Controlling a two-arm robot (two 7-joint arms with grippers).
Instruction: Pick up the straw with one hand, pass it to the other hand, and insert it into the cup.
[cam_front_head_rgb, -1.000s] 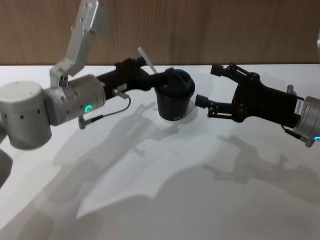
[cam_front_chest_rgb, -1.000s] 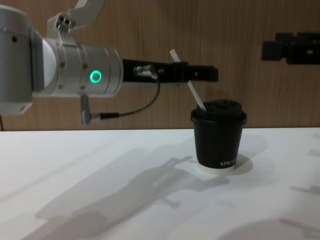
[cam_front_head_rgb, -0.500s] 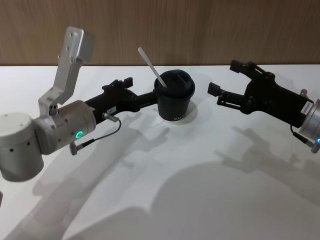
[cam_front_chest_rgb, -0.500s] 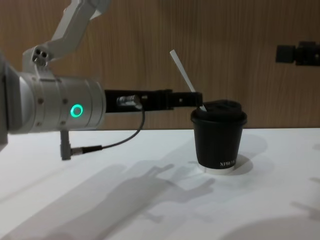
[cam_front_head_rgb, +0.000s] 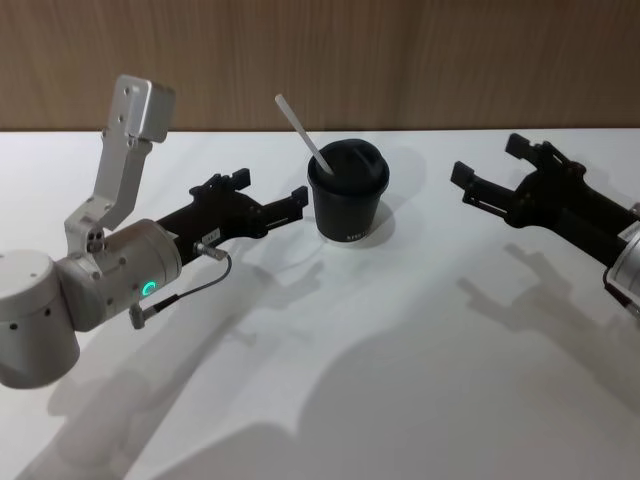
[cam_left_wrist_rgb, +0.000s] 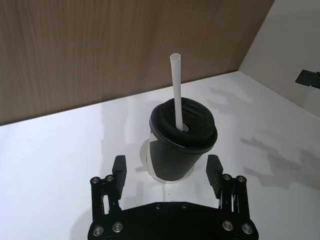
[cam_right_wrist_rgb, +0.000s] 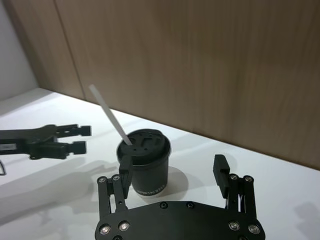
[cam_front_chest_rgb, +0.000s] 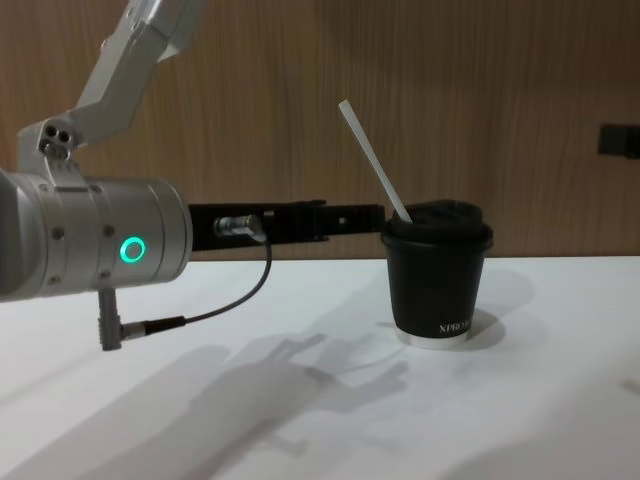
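The left gripper (cam_front_head_rgb: 285, 205), long, black and two-fingered on a silver wrist with a green ring, stands released and empty just beside the small black paper cup with domed lid (cam_front_head_rgb: 348, 200); the blocky black right gripper (cam_front_head_rgb: 492, 180) hangs spread and empty, well apart. The main risk, in my judgement, is a left finger clipping the cup (it sits close) and tipping it. The cup holds the long white straw (cam_front_head_rgb: 304, 134), seated through the lid hole and leaning.
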